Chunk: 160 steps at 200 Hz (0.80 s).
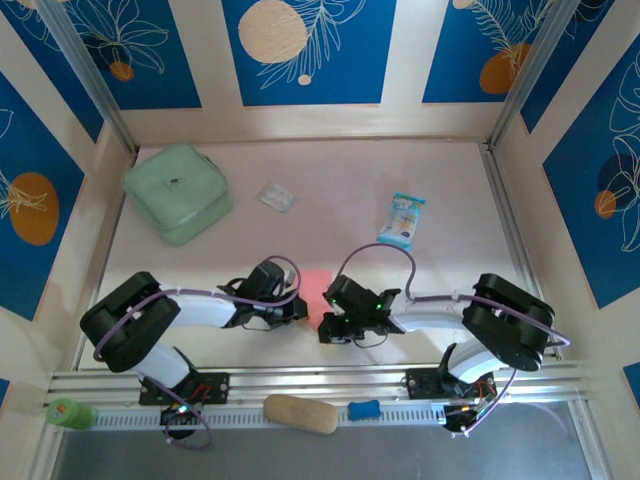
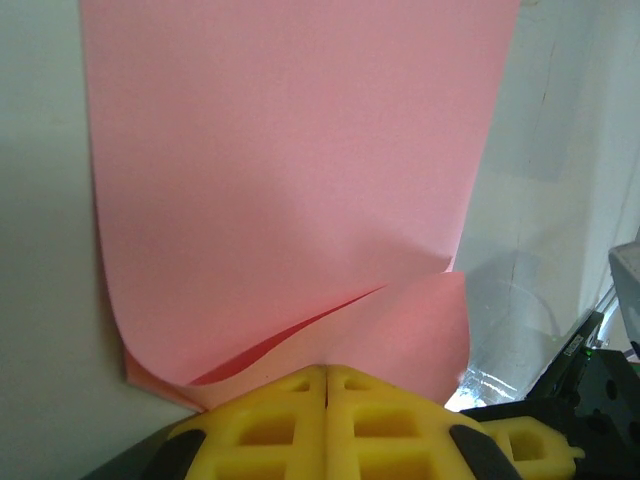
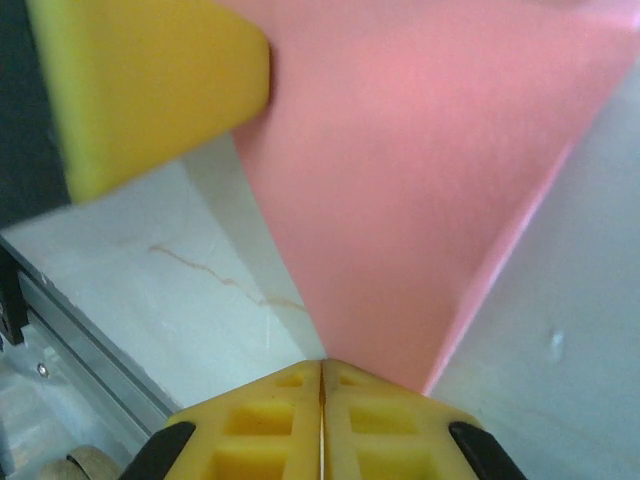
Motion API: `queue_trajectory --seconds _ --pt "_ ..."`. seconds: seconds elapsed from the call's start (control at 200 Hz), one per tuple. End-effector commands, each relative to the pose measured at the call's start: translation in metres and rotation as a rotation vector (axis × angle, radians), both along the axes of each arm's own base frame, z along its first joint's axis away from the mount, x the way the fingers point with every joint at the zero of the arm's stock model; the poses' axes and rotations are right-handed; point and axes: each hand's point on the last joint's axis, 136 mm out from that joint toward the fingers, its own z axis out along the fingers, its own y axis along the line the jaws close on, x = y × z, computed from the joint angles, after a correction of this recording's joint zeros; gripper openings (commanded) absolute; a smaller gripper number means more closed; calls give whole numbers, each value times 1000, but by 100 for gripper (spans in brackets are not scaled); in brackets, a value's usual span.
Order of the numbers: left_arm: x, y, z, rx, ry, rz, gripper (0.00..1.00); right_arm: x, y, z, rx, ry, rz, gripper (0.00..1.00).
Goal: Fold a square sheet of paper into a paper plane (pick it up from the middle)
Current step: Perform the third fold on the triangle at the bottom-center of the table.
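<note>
The square sheet of paper (image 1: 316, 283) is salmon pink and sits low over the table between my two wrists. In the left wrist view the sheet (image 2: 290, 170) is bent over itself, with a loose upper layer curling above a lower one. My left gripper (image 2: 327, 370) is shut on its near edge. My right gripper (image 3: 321, 362) is shut on a pointed corner of the sheet (image 3: 420, 200). A yellow finger of the left gripper (image 3: 150, 90) stands close at the upper left of that view. From above, the left gripper (image 1: 299, 306) and right gripper (image 1: 328, 322) nearly meet. A paper plane is out of view.
A mint-green pouch (image 1: 178, 192) lies at the back left, with a small clear wrapper (image 1: 277, 196) at mid-back. A blue-and-white snack packet (image 1: 401, 220) lies to the right of it. On the near rail rest a beige oblong (image 1: 300, 413), a small blue piece (image 1: 364, 409) and a green item (image 1: 68, 413).
</note>
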Motion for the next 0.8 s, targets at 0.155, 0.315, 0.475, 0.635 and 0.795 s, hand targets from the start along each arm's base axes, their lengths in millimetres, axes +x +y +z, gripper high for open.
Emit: queue_trajectory --seconds 0.155,0.315,0.475,0.635,0.795 --pt "-3 9 -12 68 16 8 0 -25 -36 -13 -65 62 -47 8" --pt "-3 8 -11 64 16 10 0 -17 -22 20 28 12 -15 9" --pt "-3 9 -11 64 17 10 0 -2 -4 40 100 -17 -4 9" --pt "-3 8 -11 63 16 11 0 10 8 36 95 -10 -17 9" --pt "-3 8 -11 61 18 11 0 24 25 36 94 -6 -18 9"
